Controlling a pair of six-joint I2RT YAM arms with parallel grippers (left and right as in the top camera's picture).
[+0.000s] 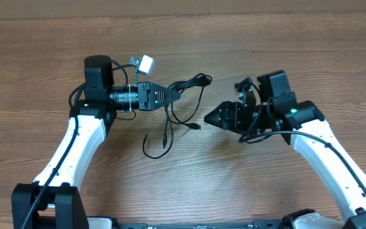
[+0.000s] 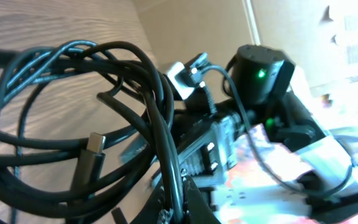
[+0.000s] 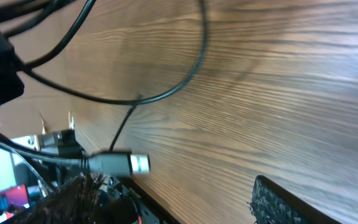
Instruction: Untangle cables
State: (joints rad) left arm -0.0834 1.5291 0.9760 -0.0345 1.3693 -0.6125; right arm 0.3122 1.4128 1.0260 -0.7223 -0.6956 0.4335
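Note:
The cables point(image 1: 189, 83) are thin black cords in a loose tangle at the table's middle, with loops hanging down toward the front. My left gripper point(image 1: 178, 94) is shut on a black strand of the bundle; the left wrist view shows the strand pinched between my fingers point(image 2: 179, 205) and the coils point(image 2: 123, 56) just ahead, with a dark plug end point(image 2: 92, 149). My right gripper point(image 1: 207, 119) is open, just right of a loose plug end point(image 1: 196, 127). In the right wrist view its fingers point(image 3: 166, 190) are wide apart, with a silver-tipped plug point(image 3: 135, 163) beside the left finger and a cord loop point(image 3: 191, 74) beyond.
The wooden table point(image 1: 297, 51) extends all round the cables. The right arm's body with green lights point(image 2: 260, 73) sits opposite my left gripper. A small white camera point(image 1: 146, 63) sticks out by the left wrist.

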